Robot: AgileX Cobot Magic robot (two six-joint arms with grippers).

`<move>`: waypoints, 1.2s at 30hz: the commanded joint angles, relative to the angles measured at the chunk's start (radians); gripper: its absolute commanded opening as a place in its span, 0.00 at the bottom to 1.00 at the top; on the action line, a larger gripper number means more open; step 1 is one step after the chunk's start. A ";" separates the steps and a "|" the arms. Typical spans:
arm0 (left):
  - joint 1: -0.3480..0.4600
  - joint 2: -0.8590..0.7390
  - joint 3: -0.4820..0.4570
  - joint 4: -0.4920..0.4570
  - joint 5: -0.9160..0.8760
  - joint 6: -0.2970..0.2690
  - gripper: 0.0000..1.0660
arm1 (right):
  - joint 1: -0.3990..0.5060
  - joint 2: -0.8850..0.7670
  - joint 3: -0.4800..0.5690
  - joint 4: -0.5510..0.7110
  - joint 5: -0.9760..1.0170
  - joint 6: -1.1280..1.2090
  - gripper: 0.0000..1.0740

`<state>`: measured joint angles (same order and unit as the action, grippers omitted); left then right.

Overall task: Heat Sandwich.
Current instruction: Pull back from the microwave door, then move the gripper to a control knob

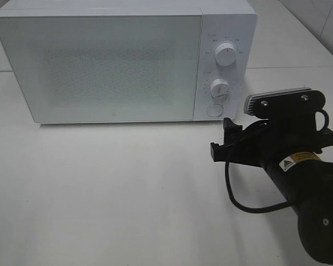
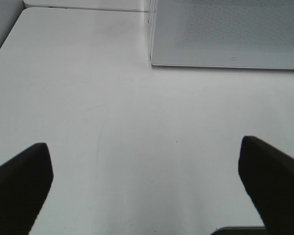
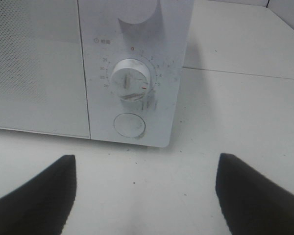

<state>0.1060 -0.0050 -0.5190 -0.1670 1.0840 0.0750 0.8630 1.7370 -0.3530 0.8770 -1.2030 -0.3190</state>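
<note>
The right gripper (image 1: 222, 138) stands wide and empty, with the round button (image 3: 129, 125) of the microwave (image 1: 100, 66) just ahead. The left gripper (image 2: 147, 186) gapes too. The sandwich shows nowhere; presumably soft and crushable, it wants a gentle hold at its crusts.

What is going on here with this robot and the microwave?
The white box-shaped microwave oven stands on the white table with its door shut. The right gripper hangs before the control panel, near the white lower dial and the round white button, jaws open and empty. The left gripper hovers over bare table by the oven's other front corner, jaws open too. No sandwich is in sight.
</note>
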 commanded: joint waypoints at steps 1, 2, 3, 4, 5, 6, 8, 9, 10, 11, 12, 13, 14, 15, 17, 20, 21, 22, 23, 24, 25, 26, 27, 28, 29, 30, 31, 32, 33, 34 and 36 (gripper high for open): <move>-0.001 -0.023 0.002 -0.001 -0.013 -0.006 0.92 | 0.020 -0.001 -0.024 0.024 -0.053 -0.034 0.70; -0.001 -0.023 0.002 -0.001 -0.013 -0.006 0.92 | 0.026 -0.001 -0.031 0.030 -0.053 -0.046 0.70; -0.001 -0.023 0.002 -0.001 -0.013 -0.006 0.92 | 0.030 -0.001 -0.037 0.036 -0.052 -0.055 0.70; -0.001 -0.023 0.002 -0.001 -0.013 -0.006 0.92 | 0.035 -0.001 -0.041 0.041 -0.052 -0.059 0.70; -0.001 -0.023 0.002 -0.001 -0.013 -0.006 0.92 | 0.035 -0.001 -0.043 0.041 -0.052 -0.058 0.70; -0.001 -0.023 0.002 -0.001 -0.013 -0.006 0.92 | 0.035 -0.001 -0.043 0.041 -0.052 -0.058 0.70; -0.001 -0.023 0.002 -0.001 -0.013 -0.006 0.92 | 0.035 -0.001 -0.045 0.041 -0.052 -0.058 0.70; -0.001 -0.023 0.002 -0.001 -0.013 -0.006 0.92 | 0.035 -0.001 -0.044 0.041 -0.052 -0.057 0.70; -0.001 -0.023 0.002 -0.001 -0.013 -0.006 0.92 | 0.035 -0.001 -0.044 0.041 -0.052 -0.057 0.70; -0.001 -0.023 0.002 -0.001 -0.013 -0.006 0.92 | 0.035 -0.001 -0.044 0.041 -0.053 -0.057 0.70; -0.001 -0.023 0.002 -0.001 -0.013 -0.006 0.92 | 0.035 -0.001 -0.045 0.041 -0.054 -0.057 0.70; -0.001 -0.023 0.002 -0.001 -0.013 -0.006 0.92 | 0.032 -0.001 -0.048 0.041 -0.056 -0.057 0.70; -0.001 -0.023 0.002 -0.001 -0.013 -0.006 0.92 | 0.032 -0.001 -0.048 0.041 -0.056 -0.057 0.70; -0.001 -0.023 0.002 -0.001 -0.013 -0.006 0.92 | 0.032 -0.001 -0.049 0.040 -0.057 -0.057 0.70; -0.001 -0.023 0.002 -0.001 -0.013 -0.006 0.92 | 0.032 -0.001 -0.056 0.040 -0.064 -0.054 0.70; -0.001 -0.023 0.002 -0.001 -0.013 -0.006 0.92 | 0.021 -0.001 -0.073 0.040 -0.068 -0.054 0.70; -0.001 -0.023 0.002 -0.001 -0.013 -0.006 0.92 | 0.008 -0.001 -0.079 0.037 -0.067 -0.053 0.70; -0.001 -0.023 0.002 -0.001 -0.013 -0.006 0.92 | -0.017 0.012 -0.097 0.032 -0.065 -0.043 0.70; -0.001 -0.023 0.002 -0.001 -0.013 -0.006 0.92 | -0.036 0.021 -0.107 0.026 -0.064 -0.036 0.70; -0.001 -0.023 0.002 -0.001 -0.013 -0.006 0.92 | -0.036 0.021 -0.107 0.026 -0.064 -0.036 0.70; -0.001 -0.023 0.002 -0.001 -0.013 -0.006 0.92 | -0.048 0.034 -0.115 0.012 -0.062 -0.027 0.70; -0.001 -0.023 0.002 -0.001 -0.013 -0.006 0.92 | -0.069 0.058 -0.136 -0.014 -0.055 -0.013 0.70; -0.001 -0.023 0.002 -0.001 -0.013 -0.006 0.92 | -0.077 0.072 -0.147 -0.021 -0.053 -0.004 0.70; -0.001 -0.023 0.002 -0.001 -0.013 -0.006 0.92 | -0.077 0.072 -0.147 -0.021 -0.053 -0.004 0.70; -0.001 -0.023 0.002 -0.001 -0.013 -0.006 0.92 | -0.081 0.086 -0.157 -0.022 -0.053 -0.002 0.70; -0.001 -0.023 0.002 -0.001 -0.013 -0.006 0.92 | -0.087 0.097 -0.166 -0.023 -0.053 -0.002 0.70; -0.001 -0.023 0.002 -0.001 -0.013 -0.006 0.92 | -0.097 0.120 -0.187 -0.024 -0.052 -0.002 0.70; -0.001 -0.023 0.002 -0.001 -0.013 -0.006 0.92 | -0.100 0.133 -0.199 -0.024 -0.052 -0.001 0.70; -0.001 -0.023 0.002 -0.001 -0.013 -0.006 0.92 | -0.100 0.133 -0.199 -0.024 -0.052 -0.001 0.70; -0.001 -0.023 0.002 -0.001 -0.013 -0.006 0.92 | -0.108 0.142 -0.211 -0.028 -0.052 0.000 0.70; -0.001 -0.023 0.002 -0.001 -0.013 -0.006 0.92 | -0.121 0.169 -0.243 -0.056 -0.042 0.018 0.70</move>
<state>0.1060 -0.0050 -0.5190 -0.1670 1.0840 0.0750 0.7510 1.8970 -0.5770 0.8470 -1.2090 -0.3200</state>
